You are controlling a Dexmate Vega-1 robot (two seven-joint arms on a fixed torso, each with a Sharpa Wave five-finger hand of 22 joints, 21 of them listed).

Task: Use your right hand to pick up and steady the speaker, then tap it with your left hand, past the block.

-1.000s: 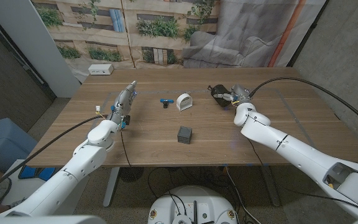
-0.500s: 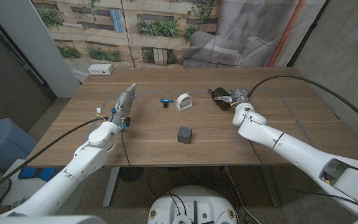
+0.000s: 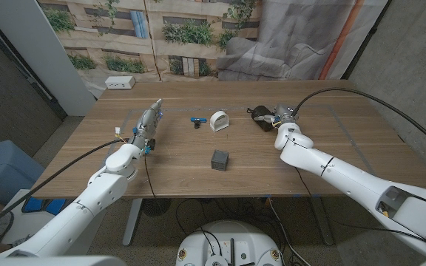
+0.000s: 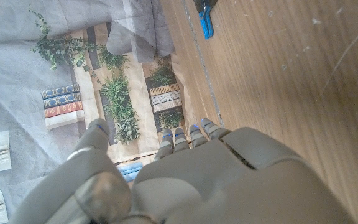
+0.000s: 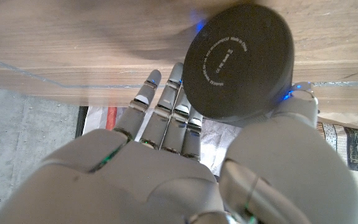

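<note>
Starting at the table's [image 3: 198,166] far left corner, a white box [image 3: 120,82] lies near the edge. Nearer in, the left hand [image 3: 147,122] stands over the wood with its fingers [image 4: 178,138] straight, together and holding nothing; in the left wrist view they reach toward the backdrop. Past it, mid-table, lies a small blue clip [image 3: 196,120], seen too in the left wrist view [image 4: 206,20]. Just beside the clip stands a white arched piece [image 3: 218,120]. Closer to the robot, and apart from both, sits the dark block [image 3: 220,159].

Right of these, the right hand [image 3: 275,118] is at the speaker [image 3: 259,114], a dark cylinder toward the far right of the table. In the right wrist view the speaker [image 5: 238,61] shows its flat round face with small print, the thumb [image 5: 301,102] against one side and the fingers [image 5: 166,99] stretched along the other, so the hand grasps it. Whether the speaker touches the wood or is off it, I cannot tell.
</note>
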